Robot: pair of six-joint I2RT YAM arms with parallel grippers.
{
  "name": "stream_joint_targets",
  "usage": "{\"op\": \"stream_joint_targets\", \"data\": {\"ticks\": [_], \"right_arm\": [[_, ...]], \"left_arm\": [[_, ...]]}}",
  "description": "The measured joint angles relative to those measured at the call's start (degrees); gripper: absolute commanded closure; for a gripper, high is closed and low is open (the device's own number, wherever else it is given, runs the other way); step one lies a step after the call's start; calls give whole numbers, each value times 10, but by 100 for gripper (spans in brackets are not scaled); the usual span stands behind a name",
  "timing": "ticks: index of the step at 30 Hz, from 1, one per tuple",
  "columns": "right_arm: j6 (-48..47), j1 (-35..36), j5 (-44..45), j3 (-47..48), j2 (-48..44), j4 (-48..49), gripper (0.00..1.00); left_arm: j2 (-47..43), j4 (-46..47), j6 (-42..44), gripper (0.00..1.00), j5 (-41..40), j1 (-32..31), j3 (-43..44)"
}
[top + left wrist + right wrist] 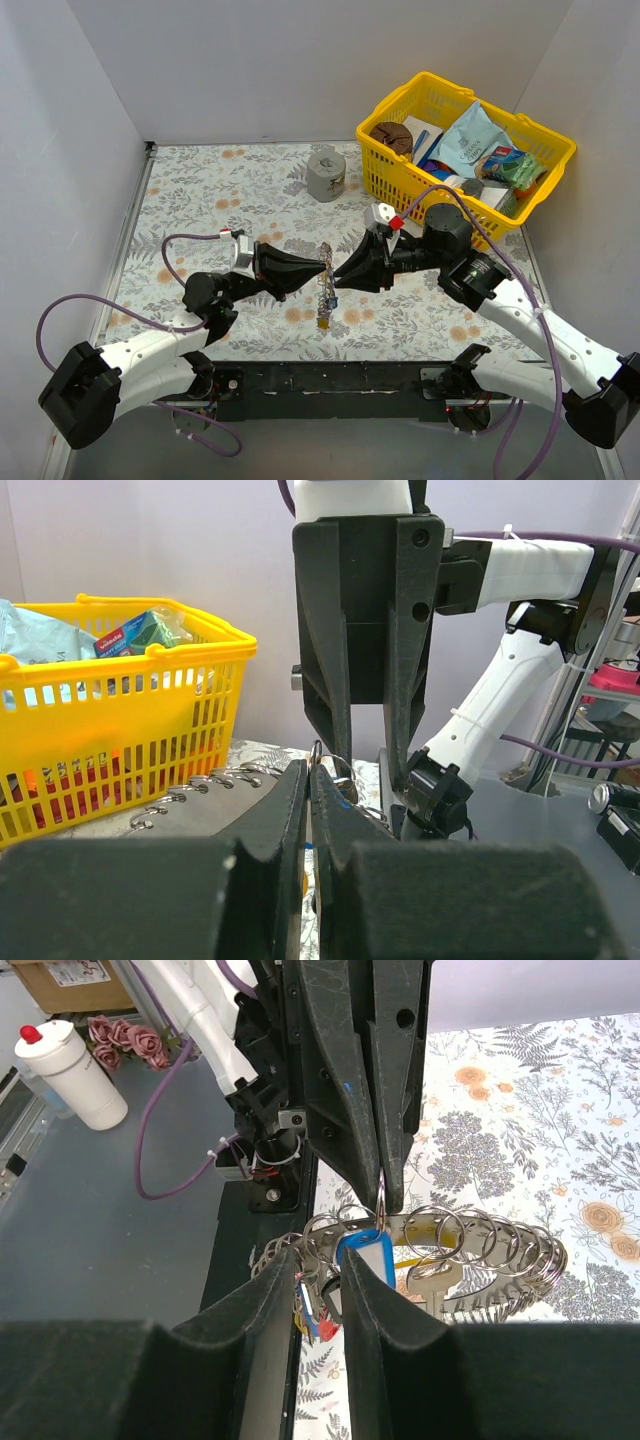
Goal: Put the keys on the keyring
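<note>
My left gripper [320,267] is clamped shut on a thin loop of the keyring [500,1250], which hangs between my two arms over the table [220,200]. My right gripper [322,1278] stands partly apart around the blue-headed key [365,1253] (whether the pads bite it, I cannot tell; the view is crowded). The ring is light, stiff, slick metal; the keys [324,312] dangle loose and will swing; I judge the flat plastic head the best hold.

The keyring [500,1295] is shiny metal, the blue key head [362,1252] glossy plastic, the basket [120,750] smooth plastic.
</note>
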Motion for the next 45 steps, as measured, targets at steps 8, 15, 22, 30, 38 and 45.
{"op": "stream_joint_targets", "data": {"ticks": [8, 15, 22, 30, 38, 45], "right_arm": [[-2, 0, 24, -8, 0, 3, 48], [-4, 0, 40, -9, -4, 2, 48], [-2, 0, 42, -18, -3, 4, 75], [2, -3, 42, -18, 3, 3, 99], [2, -3, 36, -27, 8, 9, 99], [2, -3, 33, -28, 10, 13, 99]], "left_arm": [[6, 0, 0, 100, 4, 0, 5], [12, 0, 0, 100, 9, 0, 5], [20, 0, 0, 100, 13, 0, 13], [19, 6, 0, 100, 13, 0, 15], [17, 0, 0, 100, 13, 0, 15], [17, 0, -1, 100, 13, 0, 15]]}}
